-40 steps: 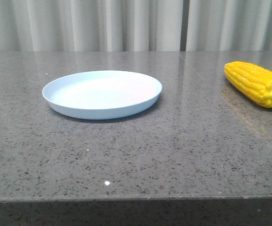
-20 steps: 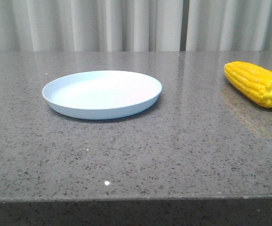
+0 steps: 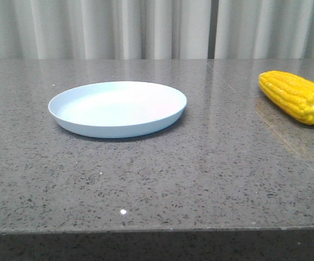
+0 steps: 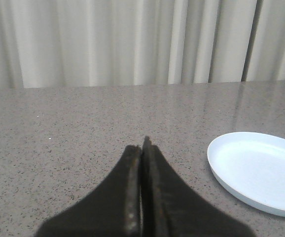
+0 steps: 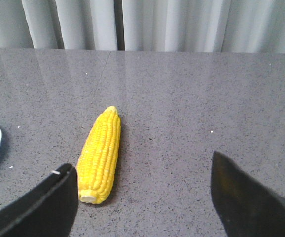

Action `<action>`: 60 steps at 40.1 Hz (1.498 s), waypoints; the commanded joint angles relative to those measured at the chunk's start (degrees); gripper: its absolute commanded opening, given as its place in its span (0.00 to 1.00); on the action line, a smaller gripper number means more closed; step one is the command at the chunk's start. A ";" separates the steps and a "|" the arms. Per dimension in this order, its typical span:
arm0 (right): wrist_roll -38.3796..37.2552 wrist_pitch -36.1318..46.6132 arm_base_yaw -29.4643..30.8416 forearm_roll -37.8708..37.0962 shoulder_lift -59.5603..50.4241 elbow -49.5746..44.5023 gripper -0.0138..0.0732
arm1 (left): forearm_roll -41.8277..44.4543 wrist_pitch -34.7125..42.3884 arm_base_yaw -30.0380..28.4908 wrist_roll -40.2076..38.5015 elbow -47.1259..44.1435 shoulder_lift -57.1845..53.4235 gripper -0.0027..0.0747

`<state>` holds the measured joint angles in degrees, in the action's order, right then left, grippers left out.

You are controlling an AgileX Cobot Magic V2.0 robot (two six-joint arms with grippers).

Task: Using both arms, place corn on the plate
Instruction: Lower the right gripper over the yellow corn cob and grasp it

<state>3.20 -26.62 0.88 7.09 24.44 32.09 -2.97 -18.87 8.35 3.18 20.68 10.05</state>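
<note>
Here, corn (image 3: 296, 96) on table (image 3: 200, 163), apart from plate (image 3: 117, 108)

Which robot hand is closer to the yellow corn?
The right. The right gripper is open just short of the corn, which lies toward its left finger. The left gripper is shut over by the plate, with no corn in its view.

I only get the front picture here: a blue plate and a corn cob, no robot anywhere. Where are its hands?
Observer: The left gripper hangs over bare table, its fingers pressed together, the plate off to one side.
Visitor: And the other hand?
Observer: The right gripper is wide open, facing the corn.
Visitor: Touching it?
Observer: No, the corn lies free on the table, stub end toward the gripper.
</note>
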 commanded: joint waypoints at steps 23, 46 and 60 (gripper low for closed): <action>0.19 -9.01 -3.56 8.78 45.45 27.78 0.83 | -0.20 4.69 0.30 -0.03 1.47 0.60 0.01; 0.19 -14.84 -4.21 10.86 67.20 38.69 0.83 | -0.20 4.69 0.30 -0.03 1.47 0.60 0.01; 0.19 -18.00 -4.21 11.50 67.31 40.48 0.44 | -0.20 4.69 0.30 -0.03 1.47 0.60 0.01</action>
<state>3.20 -45.53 -3.44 17.12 94.04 69.94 -2.97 -18.87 8.35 3.18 20.68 10.05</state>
